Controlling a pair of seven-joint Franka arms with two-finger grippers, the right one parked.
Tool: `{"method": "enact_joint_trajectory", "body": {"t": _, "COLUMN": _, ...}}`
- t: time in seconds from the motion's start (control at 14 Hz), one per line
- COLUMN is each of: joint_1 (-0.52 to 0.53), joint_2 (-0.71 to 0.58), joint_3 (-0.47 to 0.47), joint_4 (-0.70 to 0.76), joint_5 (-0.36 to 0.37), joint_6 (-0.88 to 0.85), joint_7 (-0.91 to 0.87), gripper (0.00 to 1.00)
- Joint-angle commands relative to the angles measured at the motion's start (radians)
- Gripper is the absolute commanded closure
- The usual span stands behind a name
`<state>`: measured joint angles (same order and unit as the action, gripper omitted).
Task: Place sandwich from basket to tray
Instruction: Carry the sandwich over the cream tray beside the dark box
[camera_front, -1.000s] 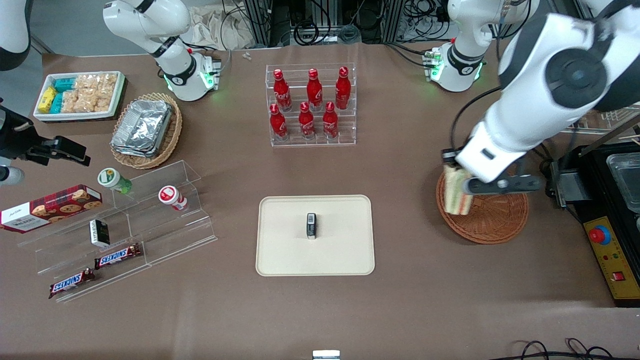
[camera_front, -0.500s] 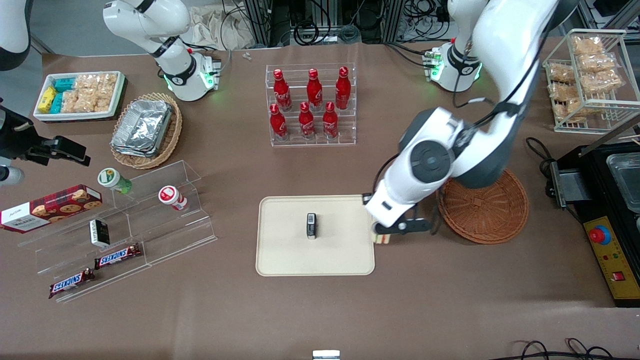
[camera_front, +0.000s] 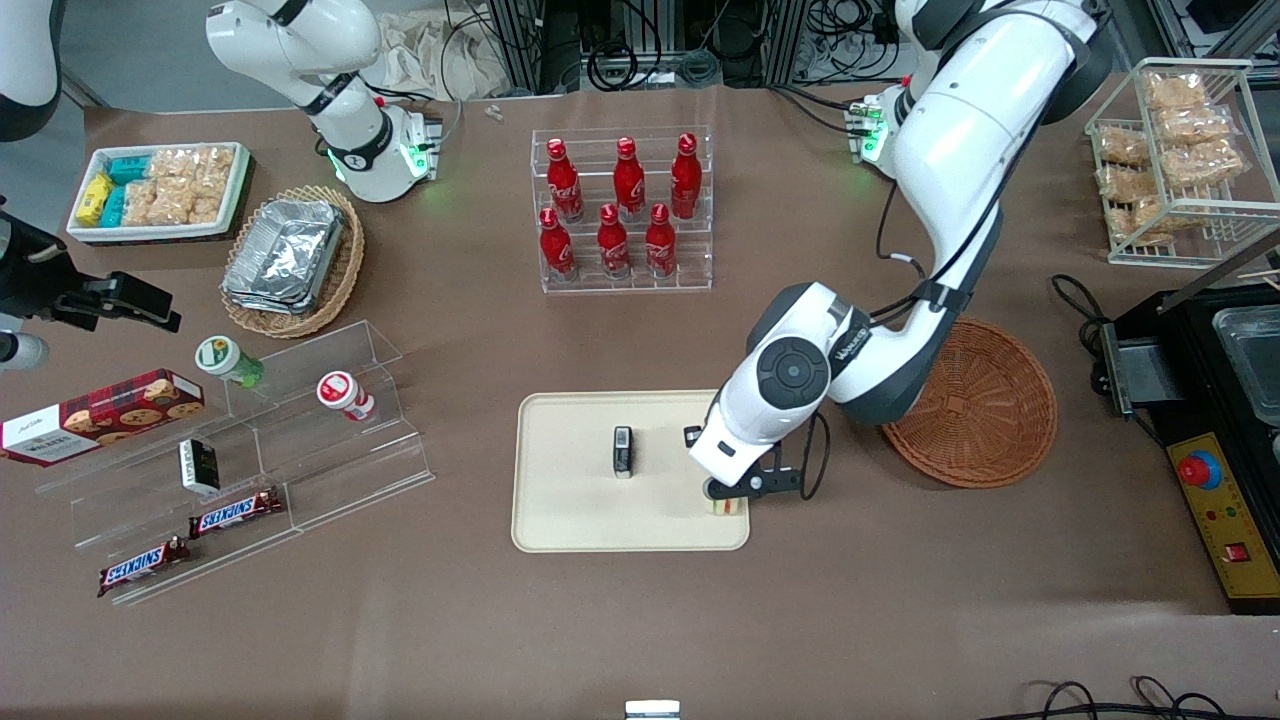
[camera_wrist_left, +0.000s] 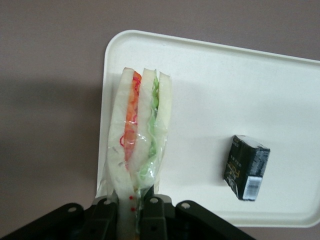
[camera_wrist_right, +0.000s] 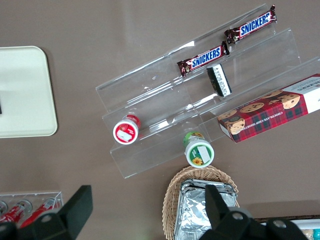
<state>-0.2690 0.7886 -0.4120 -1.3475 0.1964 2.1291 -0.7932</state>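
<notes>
Over the tray's (camera_front: 560, 520) corner nearest the basket (camera_front: 985, 420), the claw (camera_front: 727, 495) is hanging in the front view, gripping the sandwich (camera_front: 727, 506); a small dark box (camera_front: 623, 451) is lying on the tray toward the parked arm's end. From the left wrist view, the claw (camera_wrist_left: 131, 210) is clamping the sandwich (camera_wrist_left: 140, 135) by its narrow end, with the tray (camera_wrist_left: 210, 80) underneath and the box (camera_wrist_left: 245, 167) sitting beside it.

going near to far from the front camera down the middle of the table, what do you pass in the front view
tray → small black box standing on the tray → rack of red bottles. Beside that line, the gripper holds the sandwich over the tray's corner; the basket sits toward the working arm's end.
</notes>
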Motion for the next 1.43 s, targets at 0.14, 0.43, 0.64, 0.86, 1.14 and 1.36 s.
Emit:
{"method": "enact_joint_trajectory", "body": {"t": 0.14, "joint_1": -0.024, "joint_2": 0.069, "joint_3": -0.001, "joint_4": 0.047, "joint_5": 0.07, "joint_6": 0.051, "joint_7": -0.075, "gripper": 0.9}}
{"method": "enact_joint_trajectory", "body": {"t": 0.43, "joint_1": -0.024, "joint_2": 0.081, "joint_3": -0.001, "joint_4": 0.047, "joint_5": 0.07, "joint_6": 0.057, "joint_7": -0.096, "gripper": 0.06}}
{"method": "enact_joint_trajectory", "body": {"t": 0.64, "joint_1": -0.024, "joint_2": 0.083, "joint_3": -0.001, "joint_4": 0.045, "joint_5": 0.072, "joint_6": 0.08, "joint_7": -0.109, "gripper": 0.0}}
{"method": "enact_joint_trajectory", "body": {"t": 0.86, "joint_1": -0.024, "joint_2": 0.081, "joint_3": -0.001, "joint_4": 0.045, "joint_5": 0.072, "joint_6": 0.08, "joint_7": -0.109, "gripper": 0.0}}
{"method": "enact_joint_trajectory", "body": {"t": 1.14, "joint_1": -0.024, "joint_2": 0.08, "joint_3": -0.001, "joint_4": 0.045, "joint_5": 0.072, "joint_6": 0.08, "joint_7": -0.109, "gripper": 0.0}}
{"method": "enact_joint_trajectory", "body": {"t": 1.36, "joint_1": -0.024, "joint_2": 0.066, "joint_3": -0.001, "joint_4": 0.045, "joint_5": 0.072, "joint_6": 0.072, "joint_7": -0.109, "gripper": 0.0}}
